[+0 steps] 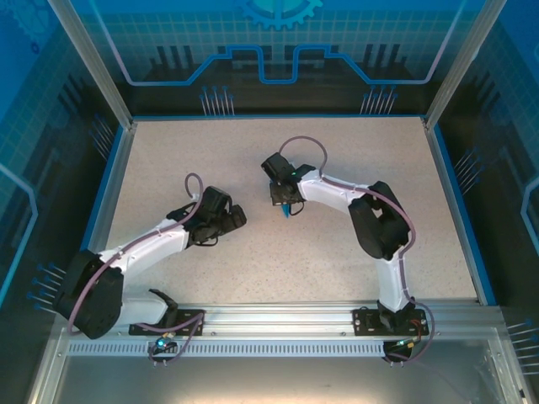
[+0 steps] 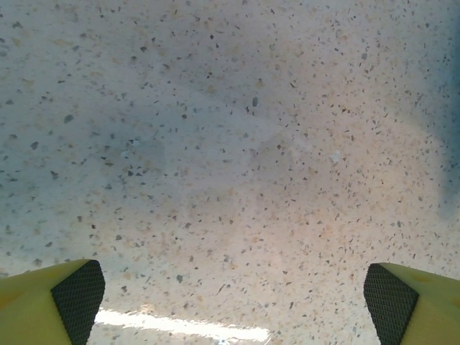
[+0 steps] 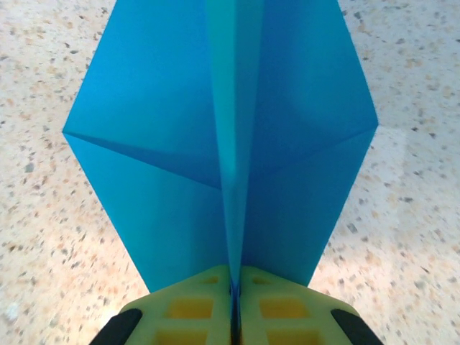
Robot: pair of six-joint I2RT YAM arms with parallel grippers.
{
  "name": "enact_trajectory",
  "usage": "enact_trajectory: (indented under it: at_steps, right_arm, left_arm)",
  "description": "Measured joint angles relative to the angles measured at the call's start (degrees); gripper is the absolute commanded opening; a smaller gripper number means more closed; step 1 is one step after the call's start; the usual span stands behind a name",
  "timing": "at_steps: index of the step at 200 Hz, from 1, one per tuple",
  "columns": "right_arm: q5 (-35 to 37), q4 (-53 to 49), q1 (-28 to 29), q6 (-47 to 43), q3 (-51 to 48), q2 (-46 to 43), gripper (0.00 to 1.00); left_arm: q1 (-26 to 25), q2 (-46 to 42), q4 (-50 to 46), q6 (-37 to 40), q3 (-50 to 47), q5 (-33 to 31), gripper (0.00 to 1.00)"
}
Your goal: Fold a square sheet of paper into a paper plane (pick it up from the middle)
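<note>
The paper plane (image 3: 223, 144) is pinched along its centre crease by the right gripper (image 3: 235, 296), jaws shut on it, over the middle of the counter (image 1: 354, 160). Left gripper (image 2: 233, 296) hangs with its jaws wide and empty. The paper looks feather-light and floppy, so I'd only hold that folded spine.

The top camera hangs above and behind the arm bases (image 1: 392, 320), looking down over the whole speckled table (image 1: 286, 261). The left wrist camera faces down close to that same table. The right wrist camera sits tight against the paper plane (image 3: 223, 144), table at both sides.
</note>
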Motion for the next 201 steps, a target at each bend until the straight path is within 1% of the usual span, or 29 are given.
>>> enact_trajectory:
  at_steps: [75,101,123,152,171,201]
  right_arm:
    - [-2.1,-0.2,-0.3,-1.5,6.6,6.8,0.09]
    - [-2.6,-1.0,-0.4,-1.5,8.2,8.4,0.15]
    - [-3.3,-2.1,-0.4,-1.7,8.6,8.3,0.26]
    - [-4.0,-3.8,-0.4,-1.4,8.3,5.3,0.48]
    - [-4.1,-3.8,-0.4,-1.7,6.3,-1.0,0.61]
    - [-1.4,-3.3,-0.7,-1.9,1.5,-15.7,0.82]
  left_arm:
    - [0.0,-1.4,-1.9,1.0,0.0,-0.4,0.98]
    - [0.0,-1.4,-2.2,1.2,0.0,-0.4,0.98]
    - [0.0,-1.4,-2.3,1.3,0.0,-0.4,0.98]
    - [0.0,-1.7,-3.6,2.0,0.7,-1.4,0.99]
    - [0.1,-2.7,-4.8,2.9,1.7,-2.6,0.98]
    - [1.2,-5.8,-6.1,5.5,3.6,-5.8,0.98]
